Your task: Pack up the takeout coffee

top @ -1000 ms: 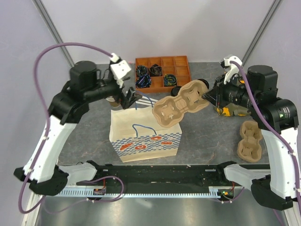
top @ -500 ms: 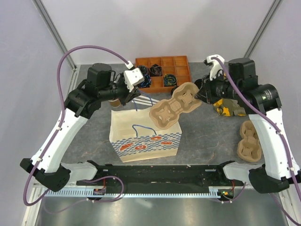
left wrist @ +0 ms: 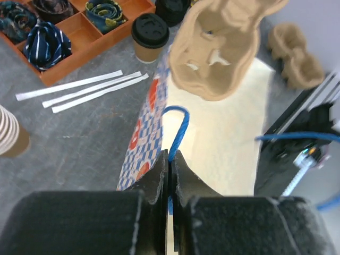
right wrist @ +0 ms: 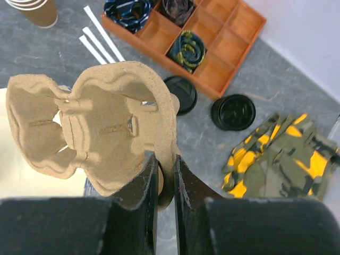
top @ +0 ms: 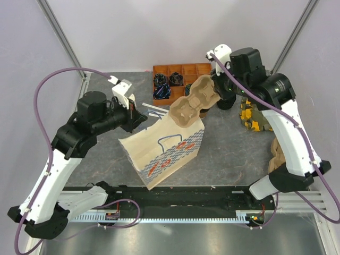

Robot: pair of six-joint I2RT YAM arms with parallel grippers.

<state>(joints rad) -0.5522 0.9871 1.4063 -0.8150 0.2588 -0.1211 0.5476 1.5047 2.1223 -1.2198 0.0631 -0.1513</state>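
I see the small kraft paper coffee cup [left wrist: 150, 40], capped with a round black plastic lid, standing upright on the grey speckled worktop [left wrist: 79, 149], just beside the orange compartmented tray [right wrist: 234, 29]. From the right wrist only its lid shows, peeking out behind the carrier. Some tray cells hold coiled striped ties [left wrist: 47, 45] in blue, dark and yellow-green; others are bare. A second round black lid [right wrist: 232, 111] shows near the tray.

My right gripper [right wrist: 164, 178] pinches the rim of a tan moulded-pulp cup carrier [right wrist: 101, 122], rough and fibrous, over the mouth of the leaning cream paper bag [top: 164, 149] with blue checks and orange prints. My left gripper [left wrist: 171, 175] is pressed together on the bag's blue cord handle [left wrist: 179, 133].

Another pulp carrier [top: 279, 154] lies at the right, near crumpled yellow-and-green camouflage cloth [right wrist: 276, 159]. Three flat white strips [left wrist: 79, 91] and a stack of lidless paper cups [right wrist: 37, 9] lie apart.
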